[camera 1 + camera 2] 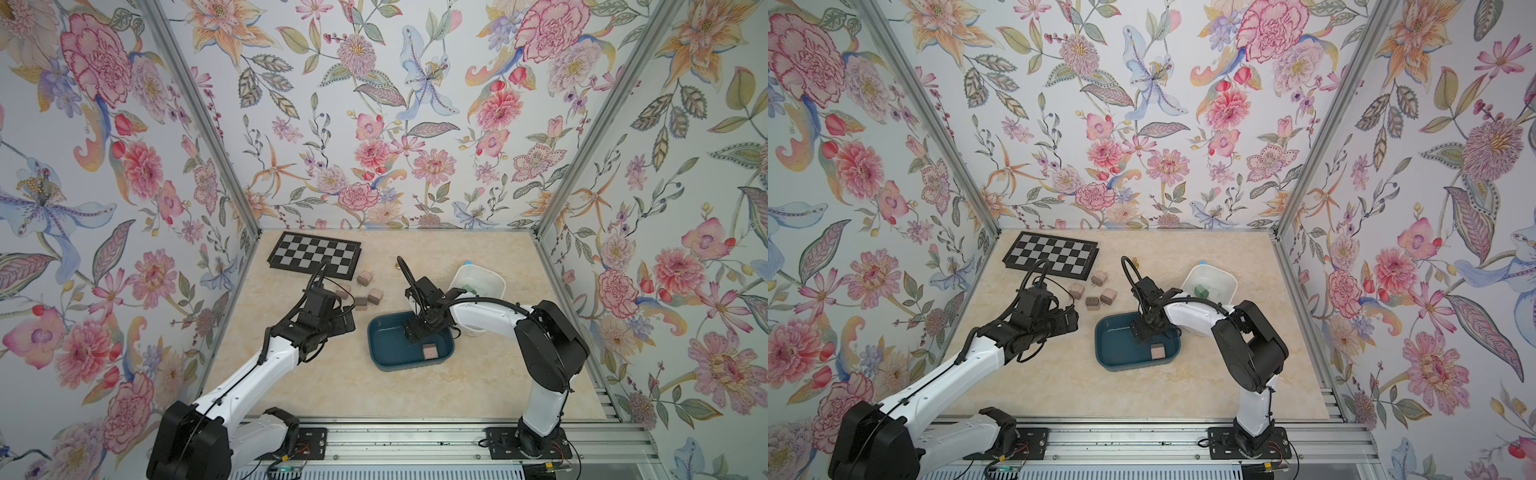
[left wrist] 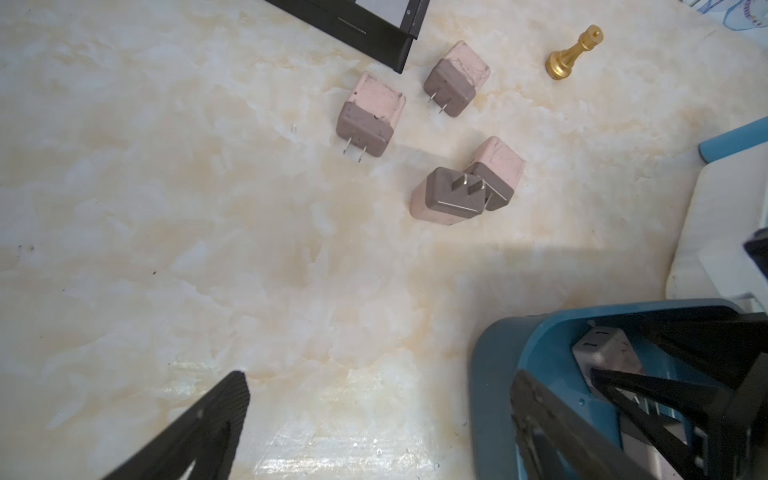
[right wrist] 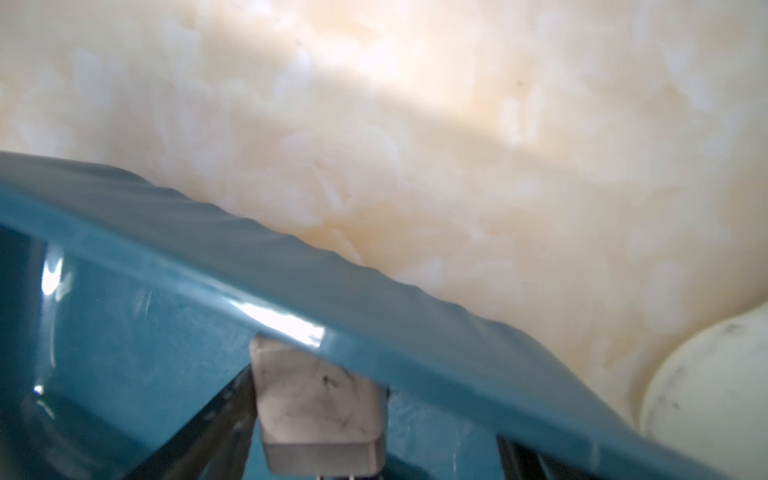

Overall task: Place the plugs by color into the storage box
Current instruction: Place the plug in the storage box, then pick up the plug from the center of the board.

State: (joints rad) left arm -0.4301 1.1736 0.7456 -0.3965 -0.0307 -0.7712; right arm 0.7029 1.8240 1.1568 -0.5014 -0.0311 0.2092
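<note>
Jaws apart both sides; right gripper (image 3: 353,457) over pink plug (image 3: 318,405), prongs cut off, prob. released.

My tabletop (image 2: 208,249) looked like polished cream marble. The teal box (image 3: 166,353) was glossy, smooth plastic. The pink plugs (image 2: 371,114) were matt, scuffed plastic with bright metal prongs. The pawn (image 2: 571,54) shone like gold metal. My fingers (image 2: 199,428) showed a woven matt black texture.

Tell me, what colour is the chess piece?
Gold. The chess piece shows best in the left wrist view.
</note>
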